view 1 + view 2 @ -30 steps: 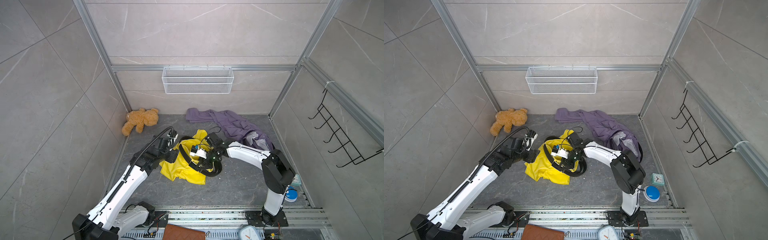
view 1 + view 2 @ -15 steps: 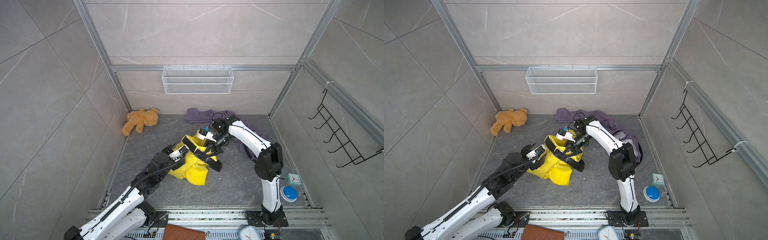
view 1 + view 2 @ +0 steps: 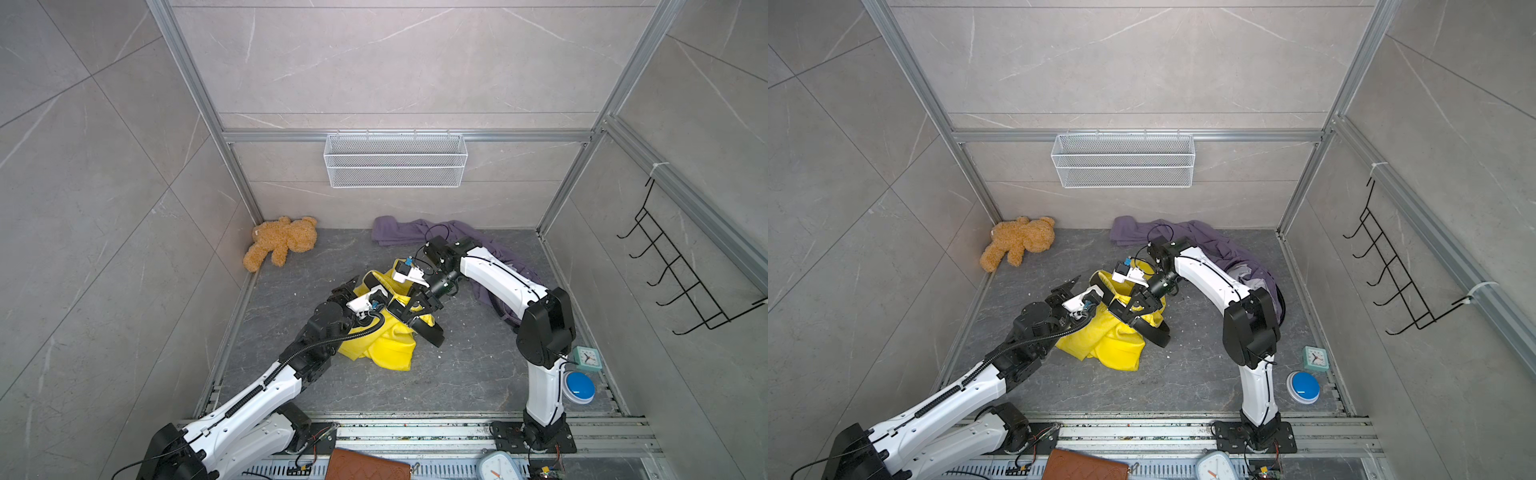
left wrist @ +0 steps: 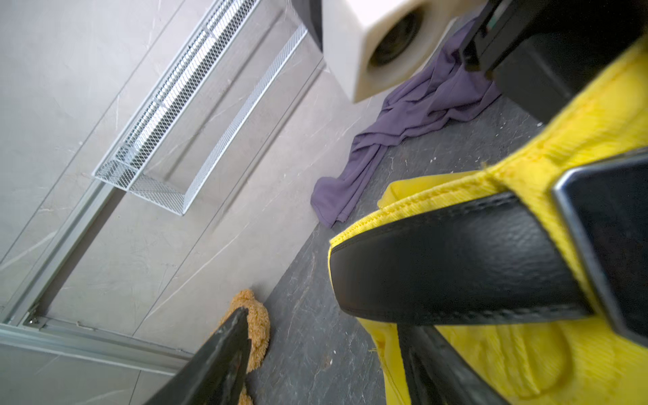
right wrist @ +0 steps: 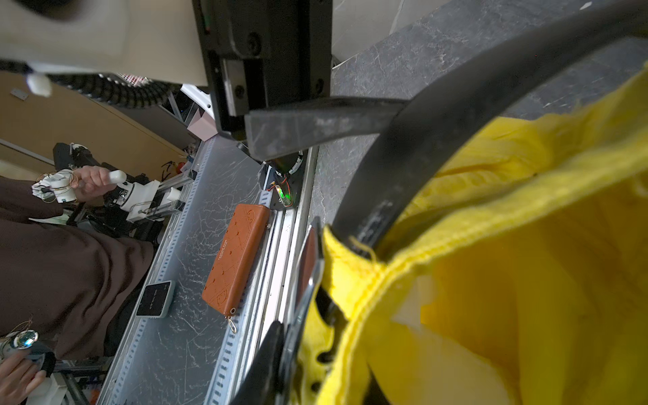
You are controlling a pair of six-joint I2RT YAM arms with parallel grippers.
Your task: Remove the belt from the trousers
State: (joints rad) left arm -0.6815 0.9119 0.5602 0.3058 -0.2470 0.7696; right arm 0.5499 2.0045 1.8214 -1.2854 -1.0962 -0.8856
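Observation:
The yellow trousers (image 3: 386, 343) lie bunched mid-floor in both top views, waistband lifted. The black belt (image 3: 428, 330) is threaded round the waistband, and its free end hangs to the right. My right gripper (image 3: 409, 309) holds the waistband up, shut on the belt's metal buckle (image 5: 305, 280) and some yellow cloth. The right wrist view shows one finger (image 5: 266, 364) against the buckle; the other is in view by the black strap. My left gripper (image 4: 322, 350) is open beside the belt (image 4: 456, 259) at the waistband's left. One of its fingers (image 4: 420, 350) runs under the strap.
A teddy bear (image 3: 282, 245) lies in the back left corner, a purple garment (image 3: 415, 230) along the back wall and right side. A wire basket (image 3: 395, 166) hangs on the back wall. A small clock (image 3: 588, 358) and blue button (image 3: 579, 386) sit front right.
My right gripper has lifted the belt and waistband off the floor and swung back. The left arm has shifted a little, its gripper now at the raised belt.

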